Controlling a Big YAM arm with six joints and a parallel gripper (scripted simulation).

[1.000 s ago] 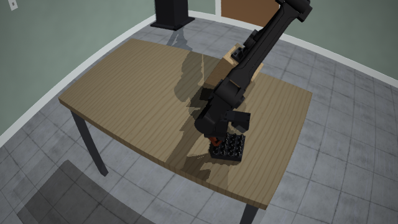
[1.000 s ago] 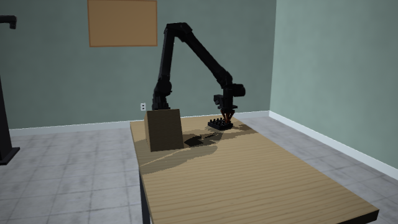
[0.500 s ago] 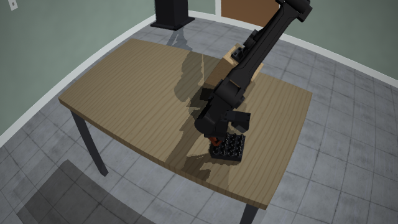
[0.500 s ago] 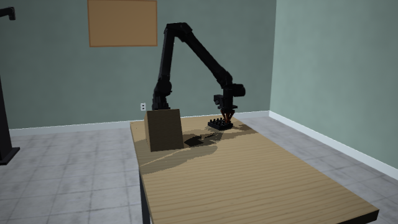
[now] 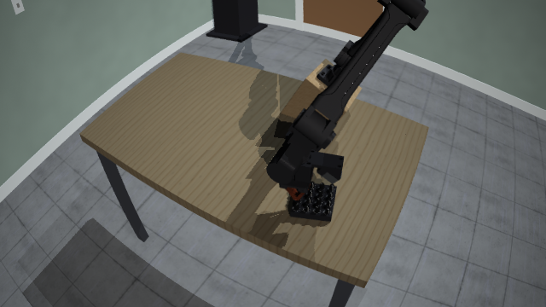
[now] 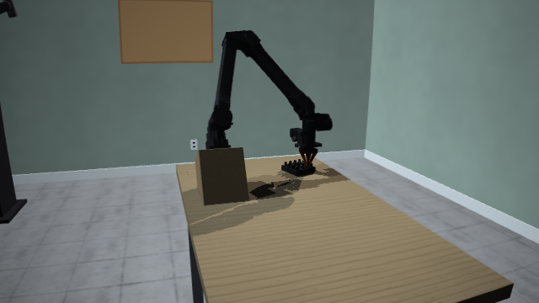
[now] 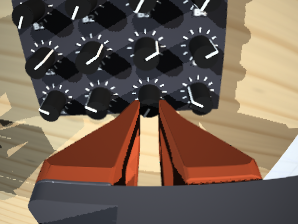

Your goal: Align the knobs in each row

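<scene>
The knob box (image 5: 310, 216) (image 6: 298, 172) (image 7: 117, 70) stands on the table (image 5: 179, 128) (image 6: 337, 231) (image 7: 270, 30); knob D3 (image 7: 149, 93), in its front row, appears pinched between the tips of the gripper (image 5: 297, 197) (image 6: 307, 165) (image 7: 149, 110); the wrist should be turned slowly about the knob's axis, neighbours left untouched, and the grip released straight upward.

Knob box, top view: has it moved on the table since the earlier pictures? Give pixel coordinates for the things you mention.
No; the knob box (image 5: 310, 217) (image 6: 298, 172) (image 7: 120, 75) sits at the same place relative to the table's front edge.
</scene>
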